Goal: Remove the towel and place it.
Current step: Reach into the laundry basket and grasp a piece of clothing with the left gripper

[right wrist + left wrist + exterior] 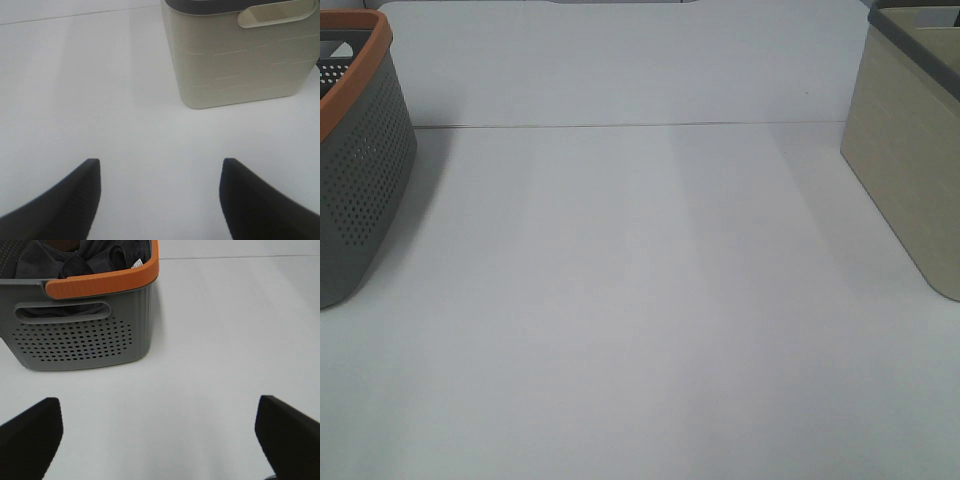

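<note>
The dark charcoal towel [85, 257] lies crumpled inside the grey perforated basket with an orange rim [85, 335], its small white tag [137, 263] showing near the rim. The same basket stands at the left edge of the exterior high view [355, 170]; the towel is not visible there. My left gripper [160, 440] is open and empty over the white table, a short way from the basket. My right gripper [160, 200] is open and empty over the table, short of the beige basket [240, 55]. Neither arm shows in the exterior high view.
The beige basket with a dark grey rim [910, 150] stands at the right edge of the white table [640, 300]. A seam [620, 126] runs across the table's far part.
</note>
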Robot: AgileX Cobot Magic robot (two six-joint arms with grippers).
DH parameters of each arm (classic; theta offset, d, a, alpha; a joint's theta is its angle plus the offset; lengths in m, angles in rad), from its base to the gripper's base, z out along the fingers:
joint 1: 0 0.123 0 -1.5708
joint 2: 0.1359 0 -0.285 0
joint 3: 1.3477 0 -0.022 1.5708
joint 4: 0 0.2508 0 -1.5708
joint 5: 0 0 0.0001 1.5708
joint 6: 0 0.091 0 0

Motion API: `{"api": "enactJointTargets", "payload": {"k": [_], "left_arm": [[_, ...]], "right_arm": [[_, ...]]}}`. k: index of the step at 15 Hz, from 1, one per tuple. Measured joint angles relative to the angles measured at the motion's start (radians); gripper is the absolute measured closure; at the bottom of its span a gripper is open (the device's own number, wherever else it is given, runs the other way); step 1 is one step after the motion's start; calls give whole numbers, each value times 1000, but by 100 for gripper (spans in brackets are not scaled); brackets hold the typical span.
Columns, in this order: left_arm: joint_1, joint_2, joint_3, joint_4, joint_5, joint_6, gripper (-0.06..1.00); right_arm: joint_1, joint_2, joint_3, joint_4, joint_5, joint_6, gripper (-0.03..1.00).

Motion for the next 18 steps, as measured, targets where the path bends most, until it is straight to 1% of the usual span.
{"api": "enactJointTargets", "payload": {"k": [18], "left_arm": [[0,0,0,-1,0,0,-5]], "right_arm": [[0,0,0,0,0,0,29]]}}
